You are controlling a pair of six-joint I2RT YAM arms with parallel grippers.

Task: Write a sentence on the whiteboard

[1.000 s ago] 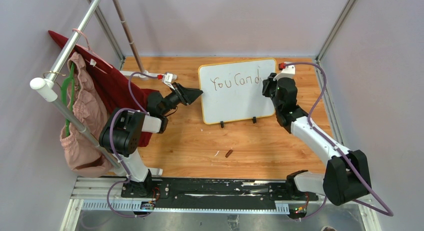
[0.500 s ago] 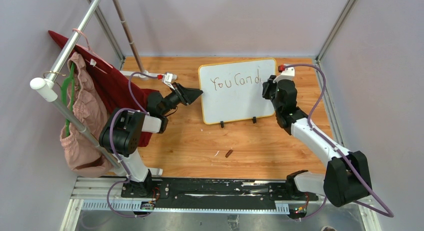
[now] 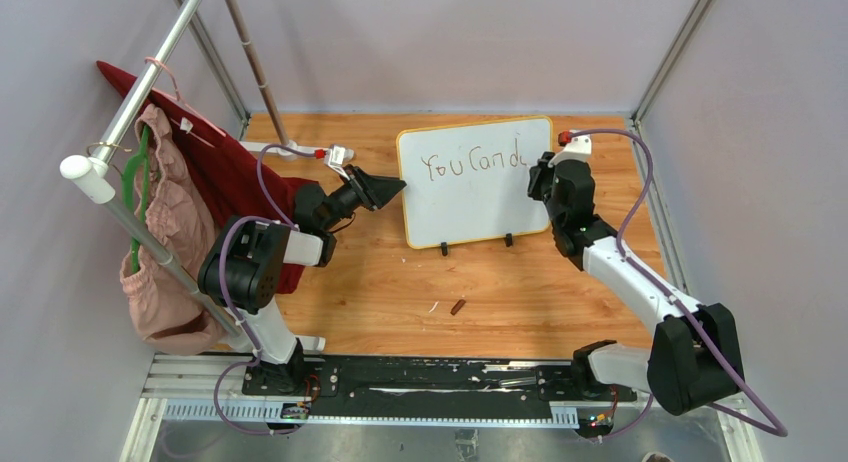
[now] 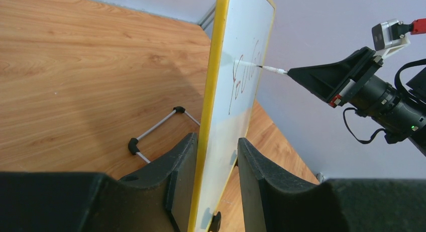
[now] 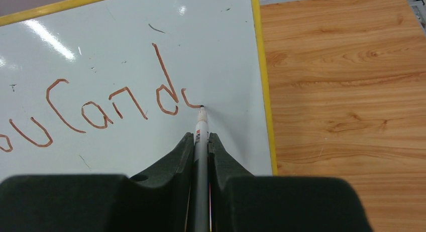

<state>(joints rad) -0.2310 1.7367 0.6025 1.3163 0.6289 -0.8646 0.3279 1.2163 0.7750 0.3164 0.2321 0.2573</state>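
The whiteboard [image 3: 470, 207] stands upright on two black clip feet in the middle of the wooden table. My left gripper [image 3: 397, 187] is shut on its yellow left rim [image 4: 213, 81], one finger on each face. The sentence [image 3: 470, 163] reads "You Can d" in reddish-brown, plus a short curved stroke [image 5: 188, 102] after the "d". My right gripper [image 3: 537, 172] is shut on a white marker [image 5: 202, 136]. The marker's dark tip touches the board face [image 5: 125, 41] at the end of that stroke, near the board's right rim. The marker also shows in the left wrist view [image 4: 274, 70].
A small brown marker cap [image 3: 458, 306] and a white scrap [image 3: 433, 307] lie on the table in front of the board. A clothes rail with a red garment [image 3: 225, 172] and a pink one [image 3: 165, 232] stands at the left. A wire stand [image 4: 155, 126] lies behind the board.
My right gripper has shifted slightly right with the marker, and a short new stroke has appeared after the "d". The left gripper and board have not moved.
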